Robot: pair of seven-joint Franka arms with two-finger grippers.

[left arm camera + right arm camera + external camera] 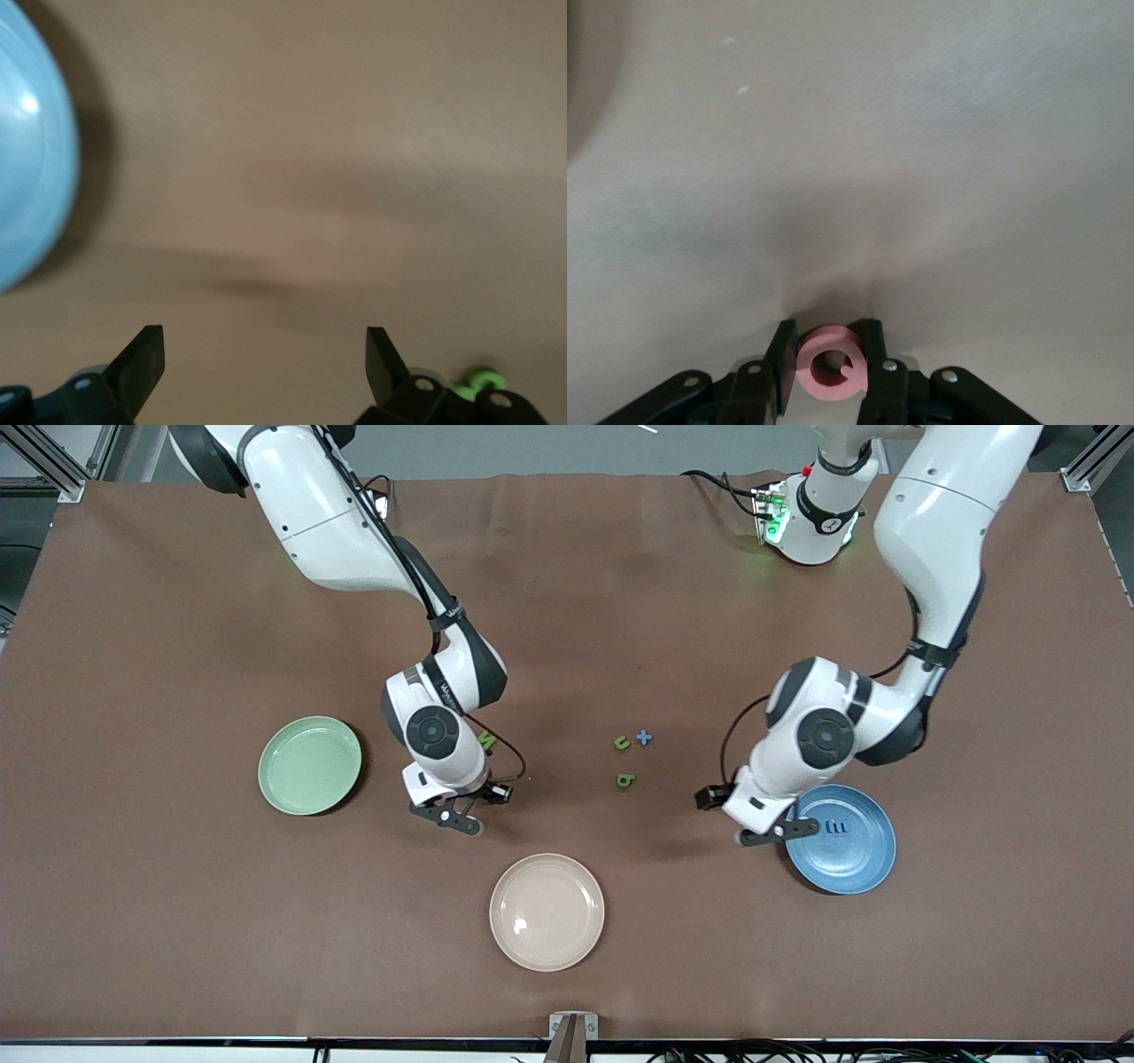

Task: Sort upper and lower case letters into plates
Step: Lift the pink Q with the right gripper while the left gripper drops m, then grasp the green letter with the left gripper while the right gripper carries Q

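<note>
My right gripper (456, 817) is down at the table between the mint green plate (310, 765) and the cream plate. In the right wrist view its fingers (780, 359) are shut on a round pinkish-red letter (808, 367). My left gripper (778, 833) stands open and empty beside the blue plate's (864, 864) rim, over bare mat (264, 341). A blue letter (837, 826) lies in the blue plate (27, 150). Two green letters (622, 742) (625, 780) and a blue one (644, 737) lie mid-table. A green letter (486, 737) sits by the right wrist.
A cream-beige plate (547, 911) sits near the table's front edge, nearer the front camera than both grippers. The brown mat (177, 921) covers the whole table. A cable loops off the right wrist (514, 766).
</note>
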